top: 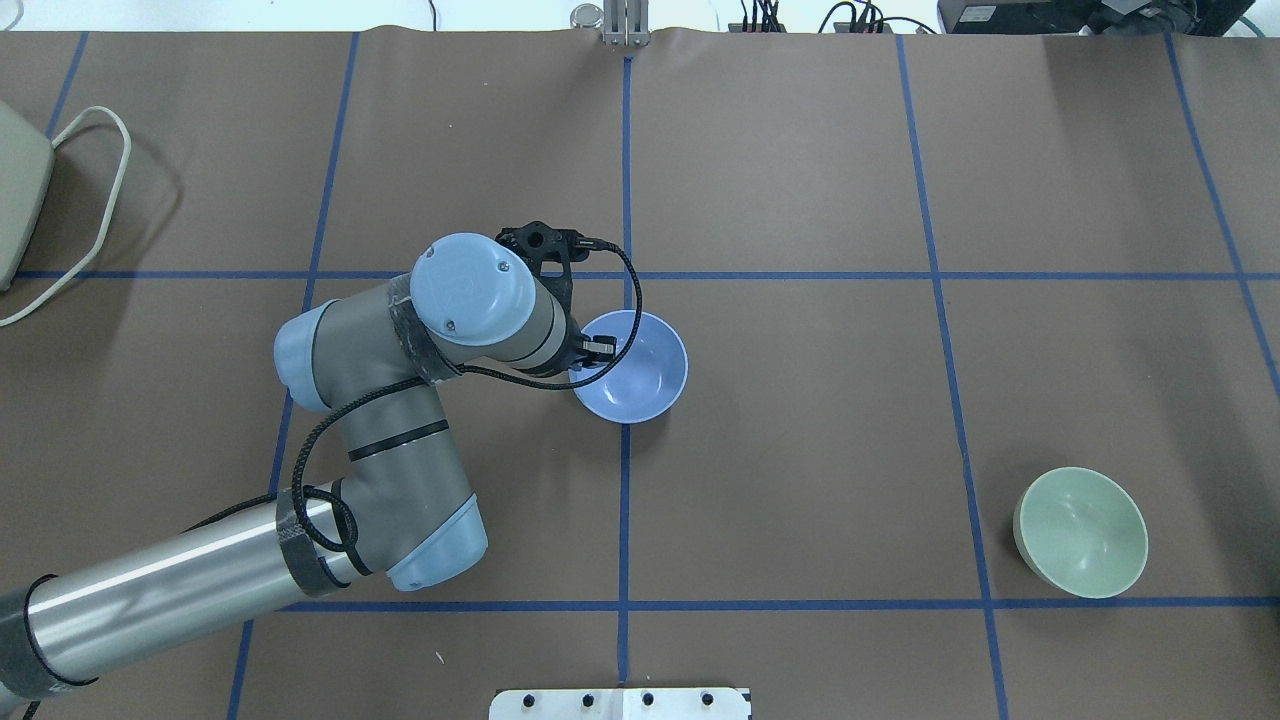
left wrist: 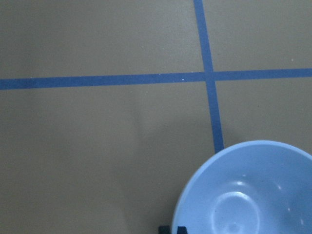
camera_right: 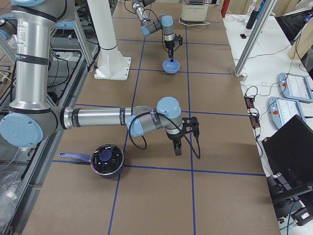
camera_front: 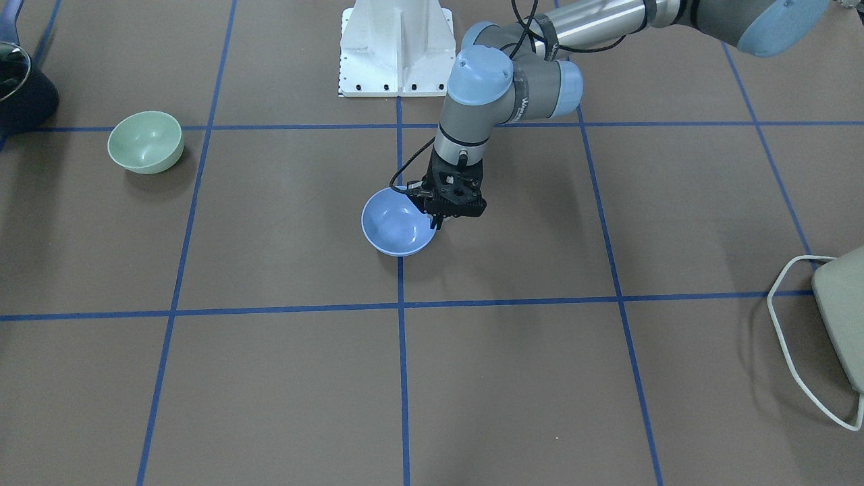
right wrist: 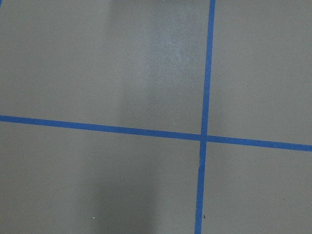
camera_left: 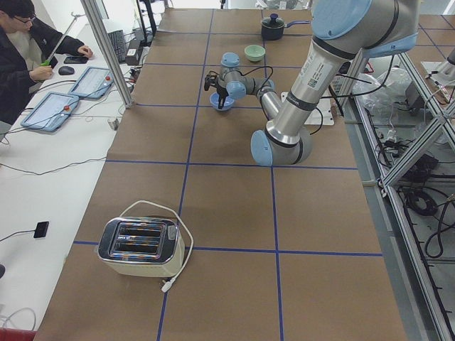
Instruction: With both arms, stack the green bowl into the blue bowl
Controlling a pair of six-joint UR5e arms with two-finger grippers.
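Observation:
The blue bowl [camera_front: 395,226] sits at the table's middle on a tape line, also in the overhead view [top: 645,375] and the left wrist view [left wrist: 248,195]. My left gripper [camera_front: 437,221] stands upright over its rim on my left side, shut on the rim; its fingertips [left wrist: 181,229] show at the bowl's edge. The green bowl [camera_front: 145,140] stands far off on my right side [top: 1080,530], with a dark pot near it. My right gripper [camera_right: 177,149] shows only in the exterior right view, pointing down over bare table; I cannot tell whether it is open or shut.
A dark pot [camera_front: 20,88] stands at the table's right end, beyond the green bowl. A toaster [camera_left: 138,247] with a white cord lies at the left end. The white pedestal [camera_front: 397,47] stands at the robot's side of the table.

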